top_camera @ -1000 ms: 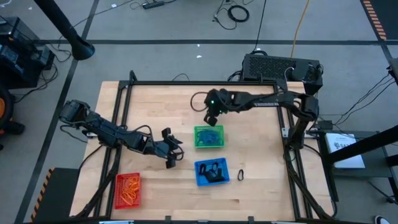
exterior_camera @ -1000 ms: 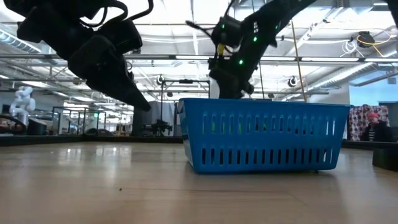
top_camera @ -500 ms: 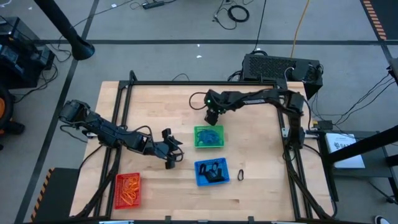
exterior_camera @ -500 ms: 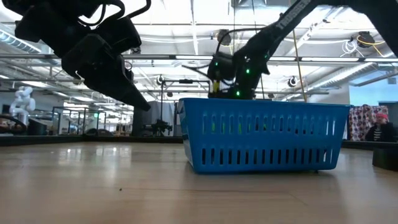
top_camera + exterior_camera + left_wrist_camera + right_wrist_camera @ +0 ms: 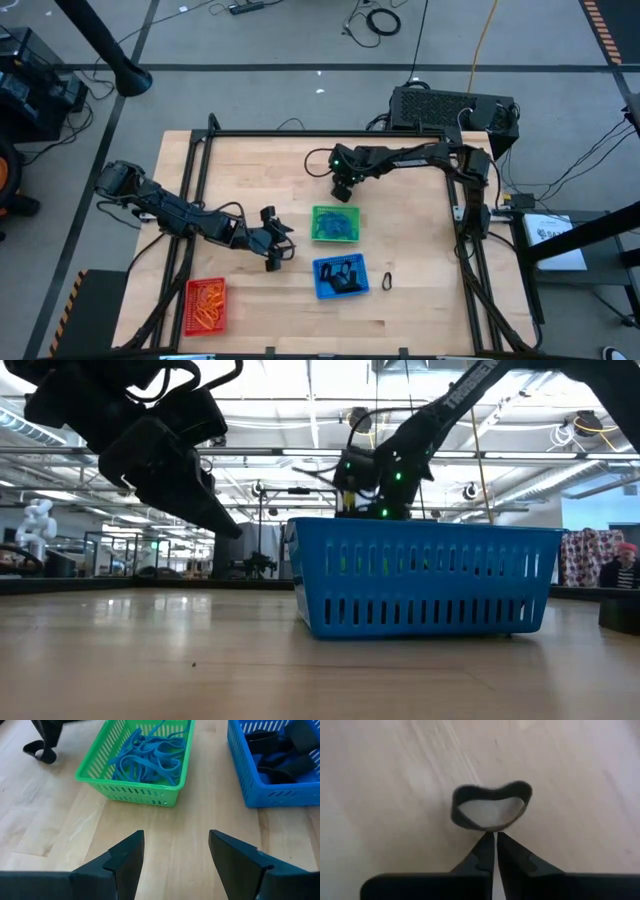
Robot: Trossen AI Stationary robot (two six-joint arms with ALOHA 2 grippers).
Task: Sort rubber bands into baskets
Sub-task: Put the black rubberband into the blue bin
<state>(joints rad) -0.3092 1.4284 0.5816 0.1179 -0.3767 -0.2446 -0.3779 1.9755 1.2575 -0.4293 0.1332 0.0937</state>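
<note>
Three baskets stand on the wooden table. The green one (image 5: pixel 335 222) holds blue rubber bands (image 5: pixel 147 757), the blue one (image 5: pixel 340 277) black bands (image 5: pixel 277 757), and the red one (image 5: pixel 206 305) orange bands. My right gripper (image 5: pixel 341 190) is low over the table just beyond the green basket's far side, shut on a black rubber band (image 5: pixel 491 805). My left gripper (image 5: pixel 175 850) hangs open above bare wood on the near left of the green basket, with nothing between its fingers. Another black band (image 5: pixel 387 282) lies flat on the table to the right of the blue basket. My right gripper pinches the black band's nearer side (image 5: pixel 492 829) between its two fingertips (image 5: pixel 482 851). The fingers slant steeply down from above. The loop stays open beyond the tips and seems to rest on the wood (image 5: pixel 41 754).
A dark metal frame (image 5: pixel 205 160) runs along the table's left, far and right edges. A black box (image 5: pixel 450 108) sits behind the far right corner. Bare wood lies to the left of the baskets and along the near edge.
My right gripper has gone down from above the green basket's far rim to the table just beyond it, shifting slightly toward the far edge. My left gripper has kept still.
</note>
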